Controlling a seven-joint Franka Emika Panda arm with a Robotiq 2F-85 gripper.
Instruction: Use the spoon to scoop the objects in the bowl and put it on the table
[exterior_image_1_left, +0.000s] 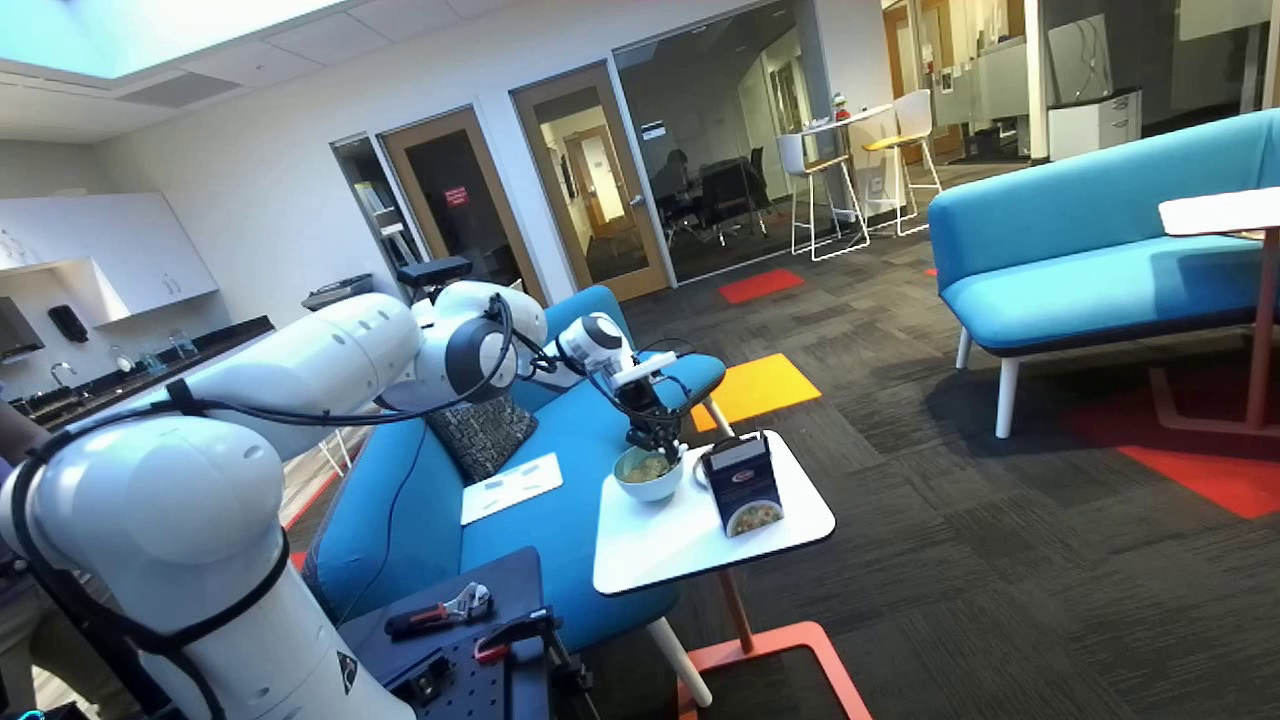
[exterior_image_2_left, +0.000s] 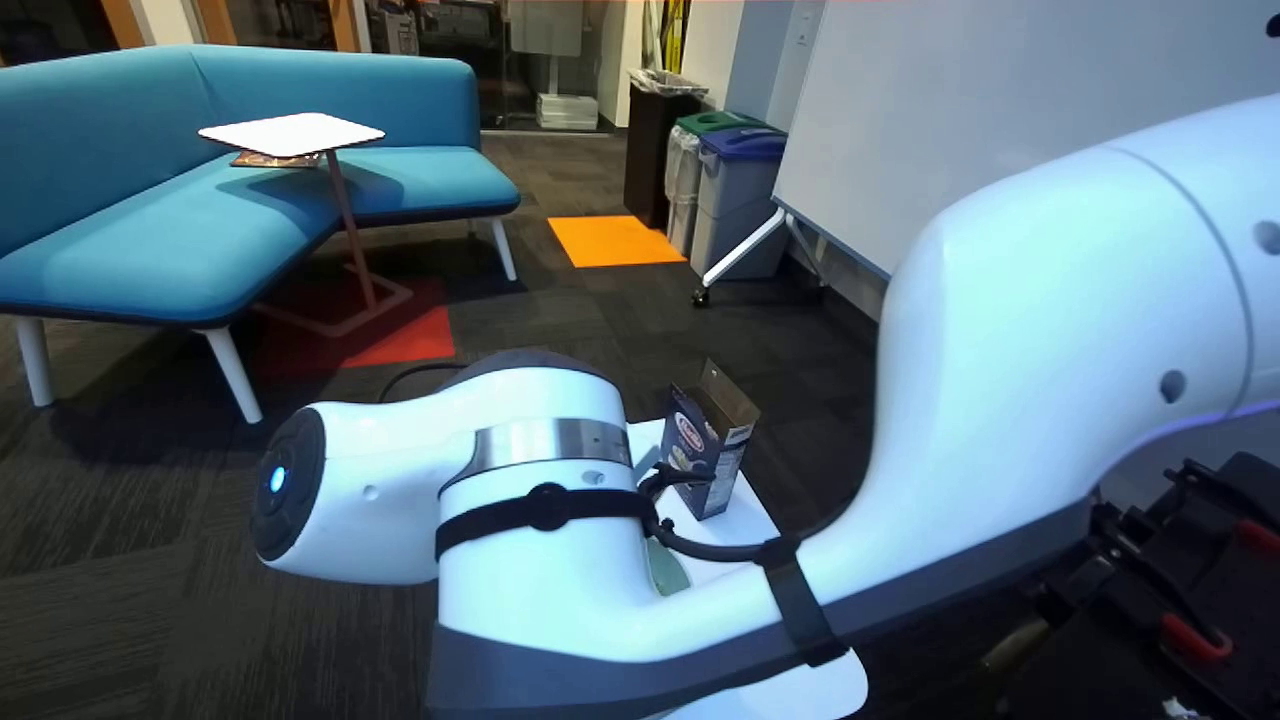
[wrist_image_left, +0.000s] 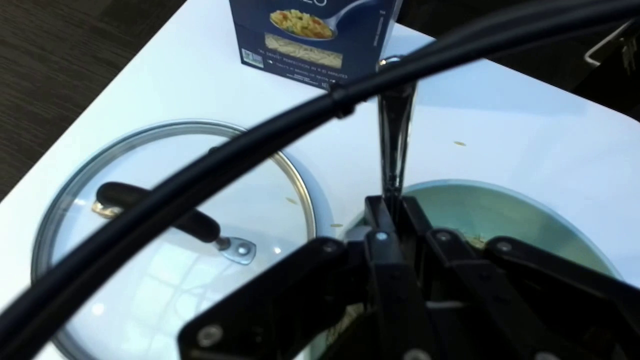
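Observation:
The whitish bowl (exterior_image_1_left: 650, 488) with a pale green inside stands on the white side table (exterior_image_1_left: 655, 555) and holds small pale grains (exterior_image_1_left: 650, 467). In an exterior view my gripper (exterior_image_1_left: 657, 445) is right over the bowl's rim. In the wrist view my gripper (wrist_image_left: 392, 207) is shut on the spoon's shiny dark handle (wrist_image_left: 395, 135). The handle sticks out beyond the fingertips. The spoon's scooping end is hidden. The bowl (wrist_image_left: 480, 200) is partly behind the fingers. In an exterior view only a bit of the bowl (exterior_image_2_left: 665, 568) shows, and the arm hides the gripper.
A dark blue box (exterior_image_1_left: 740, 490) stands on the table near the bowl; it shows in both exterior views (exterior_image_2_left: 700, 445). A glass lid (wrist_image_left: 175, 210) with a dark handle lies beside the bowl. A few loose grains (wrist_image_left: 459, 143) lie on the table. A blue sofa (exterior_image_1_left: 560, 490) is alongside.

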